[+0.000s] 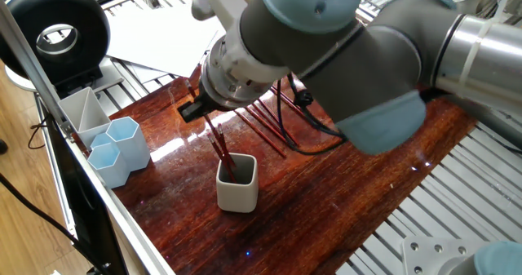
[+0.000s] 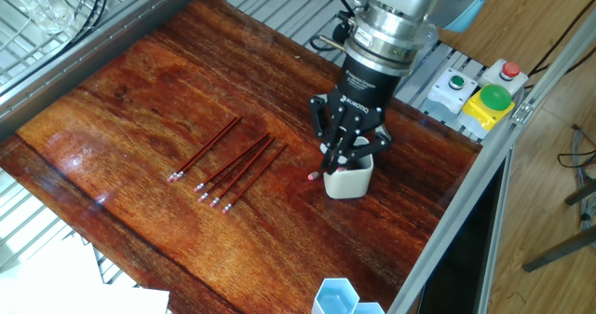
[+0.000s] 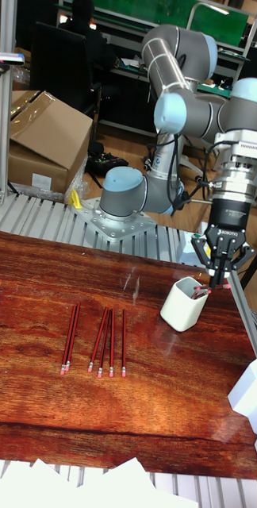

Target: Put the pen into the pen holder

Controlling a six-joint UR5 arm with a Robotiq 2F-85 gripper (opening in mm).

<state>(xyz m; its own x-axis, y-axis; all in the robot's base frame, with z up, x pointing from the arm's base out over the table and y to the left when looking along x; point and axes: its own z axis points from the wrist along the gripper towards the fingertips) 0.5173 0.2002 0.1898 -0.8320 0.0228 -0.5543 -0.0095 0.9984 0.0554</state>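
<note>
Off-white and thick-walled, the pen holder (image 2: 349,182) stands on the dark wooden counter (image 2: 140,100), with a red pen (image 1: 218,147) leaning inside it, its upper end jutting past the rim. Directly above the holder, the fingers (image 2: 346,156) are closed around a red pen. Well away from the holder, six more red pens (image 2: 226,166) lie in a loose row. Pale blue hexagonal cups (image 1: 120,148) sit near the holder at the counter's edge.
</note>
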